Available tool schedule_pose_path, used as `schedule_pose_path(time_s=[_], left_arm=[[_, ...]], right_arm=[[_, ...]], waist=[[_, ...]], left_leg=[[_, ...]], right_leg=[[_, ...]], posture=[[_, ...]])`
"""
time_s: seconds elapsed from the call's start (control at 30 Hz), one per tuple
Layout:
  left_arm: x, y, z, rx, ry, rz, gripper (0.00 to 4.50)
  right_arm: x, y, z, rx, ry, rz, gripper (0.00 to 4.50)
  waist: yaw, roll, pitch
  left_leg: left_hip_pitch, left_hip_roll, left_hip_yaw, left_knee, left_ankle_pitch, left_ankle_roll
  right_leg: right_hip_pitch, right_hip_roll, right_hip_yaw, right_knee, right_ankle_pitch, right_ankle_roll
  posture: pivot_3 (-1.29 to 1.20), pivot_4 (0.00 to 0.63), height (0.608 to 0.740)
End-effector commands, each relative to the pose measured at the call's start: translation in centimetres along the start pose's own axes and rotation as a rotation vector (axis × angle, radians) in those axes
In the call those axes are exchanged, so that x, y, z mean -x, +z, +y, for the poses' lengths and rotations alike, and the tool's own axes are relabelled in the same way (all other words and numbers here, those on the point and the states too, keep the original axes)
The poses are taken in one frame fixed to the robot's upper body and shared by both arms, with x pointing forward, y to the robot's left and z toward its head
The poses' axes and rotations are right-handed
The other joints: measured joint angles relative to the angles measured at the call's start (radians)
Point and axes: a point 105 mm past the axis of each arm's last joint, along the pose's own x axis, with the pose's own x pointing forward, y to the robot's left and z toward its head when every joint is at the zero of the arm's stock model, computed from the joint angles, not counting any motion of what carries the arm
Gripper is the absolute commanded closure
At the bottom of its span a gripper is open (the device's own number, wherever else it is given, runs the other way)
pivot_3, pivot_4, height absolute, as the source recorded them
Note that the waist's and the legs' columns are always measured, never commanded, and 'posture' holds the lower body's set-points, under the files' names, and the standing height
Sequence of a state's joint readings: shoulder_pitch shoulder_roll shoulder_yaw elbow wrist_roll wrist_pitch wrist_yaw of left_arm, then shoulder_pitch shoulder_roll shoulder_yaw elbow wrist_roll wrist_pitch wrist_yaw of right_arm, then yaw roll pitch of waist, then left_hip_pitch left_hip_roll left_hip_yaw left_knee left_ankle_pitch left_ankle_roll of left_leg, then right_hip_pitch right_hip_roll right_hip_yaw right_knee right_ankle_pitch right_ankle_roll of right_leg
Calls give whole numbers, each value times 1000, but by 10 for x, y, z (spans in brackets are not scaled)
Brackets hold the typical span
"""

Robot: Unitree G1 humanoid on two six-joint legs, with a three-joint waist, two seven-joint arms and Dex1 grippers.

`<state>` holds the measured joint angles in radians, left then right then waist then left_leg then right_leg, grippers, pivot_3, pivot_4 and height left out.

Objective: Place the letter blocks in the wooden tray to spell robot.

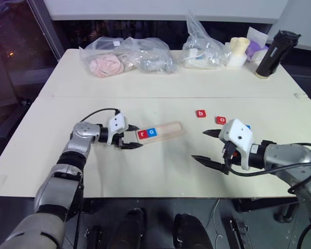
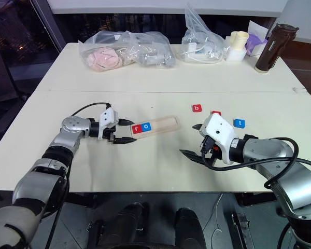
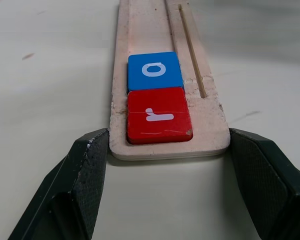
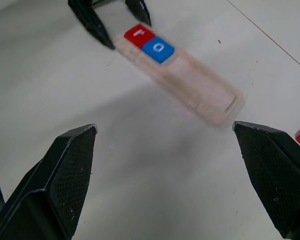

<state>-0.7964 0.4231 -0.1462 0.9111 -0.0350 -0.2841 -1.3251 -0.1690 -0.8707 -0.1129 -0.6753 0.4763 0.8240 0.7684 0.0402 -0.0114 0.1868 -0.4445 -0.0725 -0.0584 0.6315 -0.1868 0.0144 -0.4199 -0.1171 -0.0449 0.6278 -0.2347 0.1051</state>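
The wooden tray [image 1: 168, 128] lies at the table's middle. A red r block [image 3: 157, 115] sits at its left end and a blue o block [image 3: 155, 70] right beside it. My left gripper [image 1: 135, 137] is shut on that end, one finger against each long side. A red b block [image 1: 200, 113], a red o block [image 1: 221, 120] and a blue t block [image 2: 239, 123] lie loose on the table to the tray's right. My right gripper [image 1: 198, 145] hangs open and empty, right of the tray and just in front of the loose blocks.
Clear plastic bags [image 1: 129, 56] with soft items lie along the table's far side. Another bag [image 1: 202, 49], pale cups [image 1: 238, 49] and a dark bottle [image 1: 276, 52] stand at the back right. A seam [image 1: 171, 97] runs across the tabletop behind the tray.
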Motion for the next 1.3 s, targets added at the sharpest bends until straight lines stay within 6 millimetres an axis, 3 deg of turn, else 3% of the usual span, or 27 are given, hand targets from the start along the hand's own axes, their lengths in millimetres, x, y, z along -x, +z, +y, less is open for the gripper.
schedule_pose_path(time_s=[0.03,0.27,0.63,1.07,1.17,1.3], left_arm=[[-12,4,-16,-19,-99,-7,1373],[-22,8,-40,-68,-210,-1,1373],[-22,3,-57,-68,-215,22,1373],[-22,-8,-60,-39,-187,65,1373],[-23,-10,-61,-32,-193,70,34],[-20,-15,-59,-33,-183,100,34]], right_arm=[[3,10,1,49,-7,-19,0],[5,10,-1,55,-19,-15,0],[4,6,2,51,-25,-9,0],[0,9,-2,65,-32,-15,0],[0,9,-3,67,-33,-16,0],[-1,7,-2,64,-31,-9,0]], waist=[[0,0,0],[-1,0,0],[-1,0,0],[-1,1,-1],[-1,1,-1],[-1,2,-1]], left_leg=[[0,0,0,0,0,0],[0,0,0,0,0,0],[0,0,0,0,0,0],[2,0,0,0,0,0],[2,0,0,0,0,0],[2,0,0,0,0,0]], right_leg=[[0,0,0,0,0,0],[0,0,0,0,0,0],[0,0,1,0,-1,-2],[2,0,1,0,-2,-4],[2,0,1,0,-2,-4],[2,0,1,0,-2,-4]], posture=[[0,150,725],[0,150,725],[0,150,725],[0,150,725],[0,150,725],[0,150,725]])
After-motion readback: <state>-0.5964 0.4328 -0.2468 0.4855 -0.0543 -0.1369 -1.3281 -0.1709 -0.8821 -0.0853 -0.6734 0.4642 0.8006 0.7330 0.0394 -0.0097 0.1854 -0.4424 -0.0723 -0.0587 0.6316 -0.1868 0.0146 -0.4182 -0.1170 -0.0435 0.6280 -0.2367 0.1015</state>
